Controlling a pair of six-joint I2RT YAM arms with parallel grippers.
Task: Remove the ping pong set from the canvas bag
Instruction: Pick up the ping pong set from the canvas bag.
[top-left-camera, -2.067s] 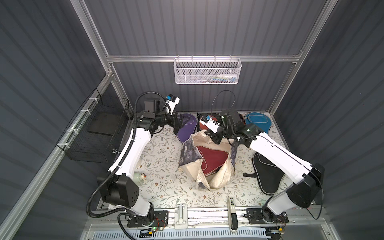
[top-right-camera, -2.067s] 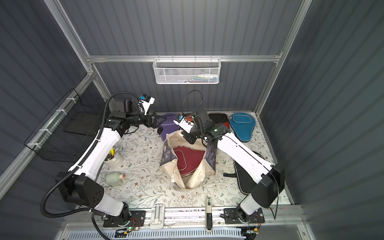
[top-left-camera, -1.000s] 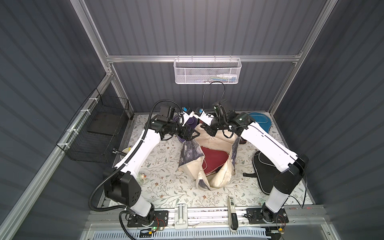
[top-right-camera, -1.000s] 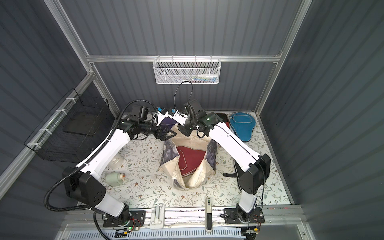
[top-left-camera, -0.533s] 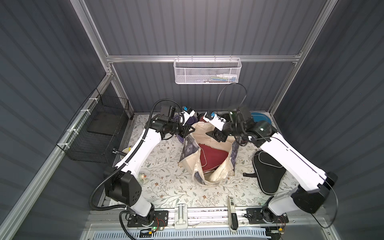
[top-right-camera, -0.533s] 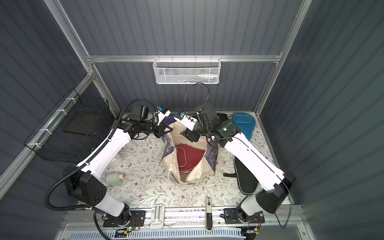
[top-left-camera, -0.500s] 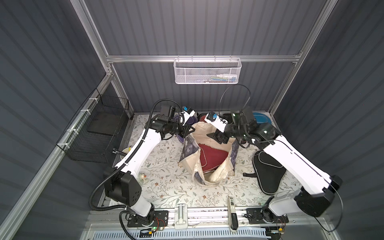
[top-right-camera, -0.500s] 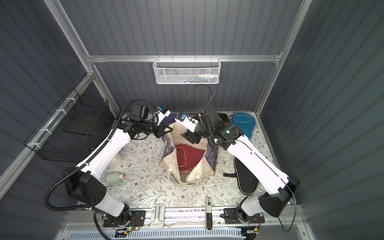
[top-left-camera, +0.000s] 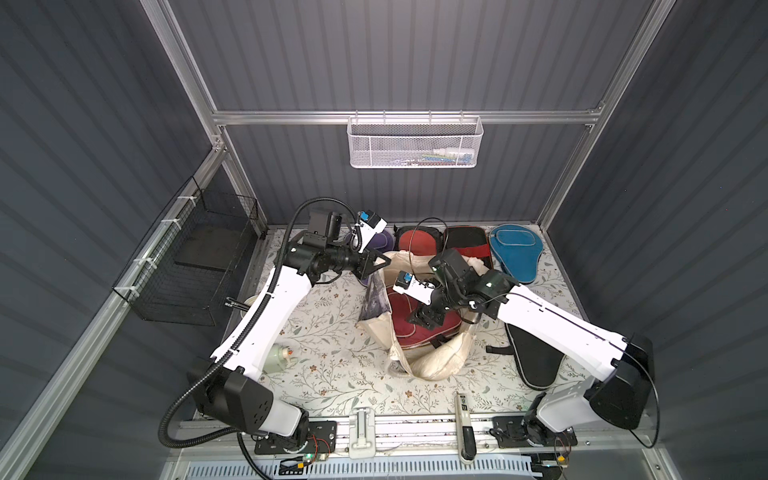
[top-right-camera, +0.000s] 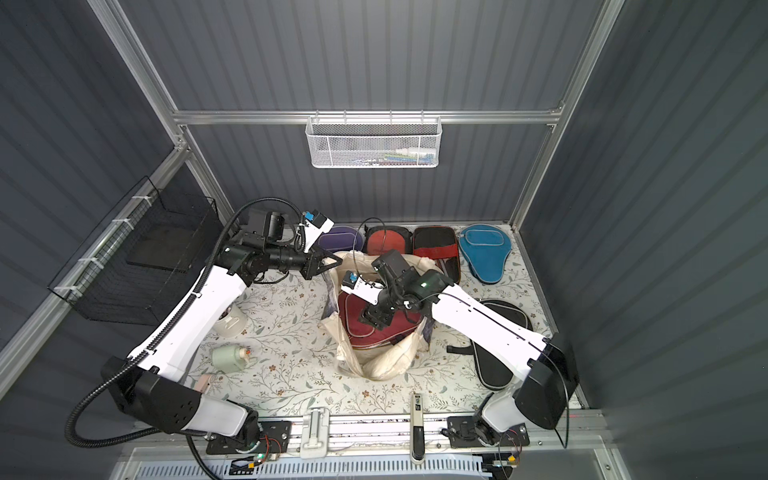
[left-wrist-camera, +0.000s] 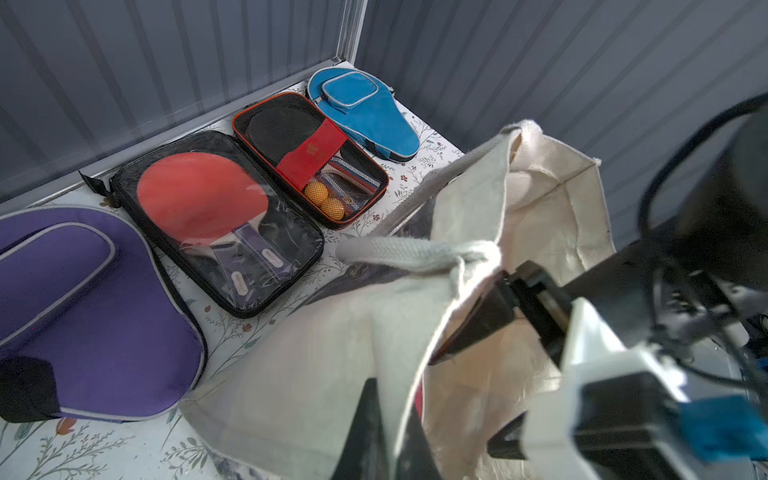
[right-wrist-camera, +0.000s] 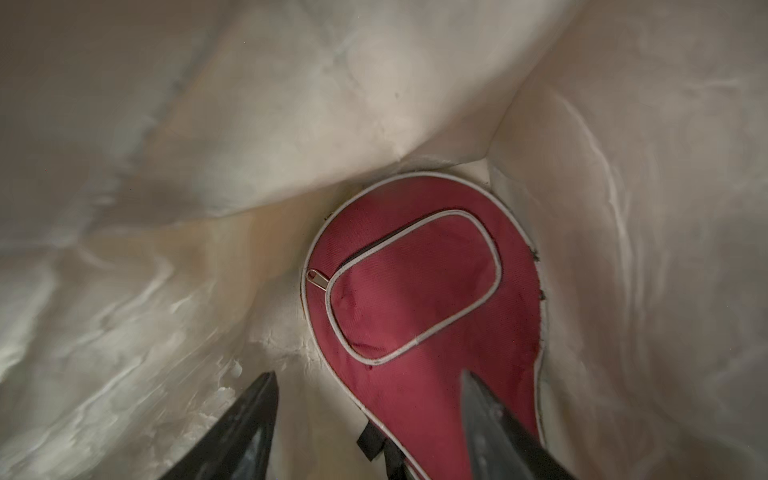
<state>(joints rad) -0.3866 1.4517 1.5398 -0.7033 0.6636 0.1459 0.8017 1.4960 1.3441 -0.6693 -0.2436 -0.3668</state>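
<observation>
The maroon cover (right-wrist-camera: 419, 299) lies deep inside the canvas bag (top-left-camera: 432, 368), which slumps open mid-counter (top-left-camera: 324, 332). Our left hand (top-left-camera: 379, 265) is clamped on the bag's far-left rim, propping the mouth up. Our right hand (right-wrist-camera: 370, 386) reaches inside with its fingers apart over the cover's narrow handle end, gripping nothing. We judge the cover light and padded – soft cloth, probably over a stiff paddle – so it should not slip. Pinching the handle end or the piped edge looks best, though the limp canvas may drag along.
</observation>
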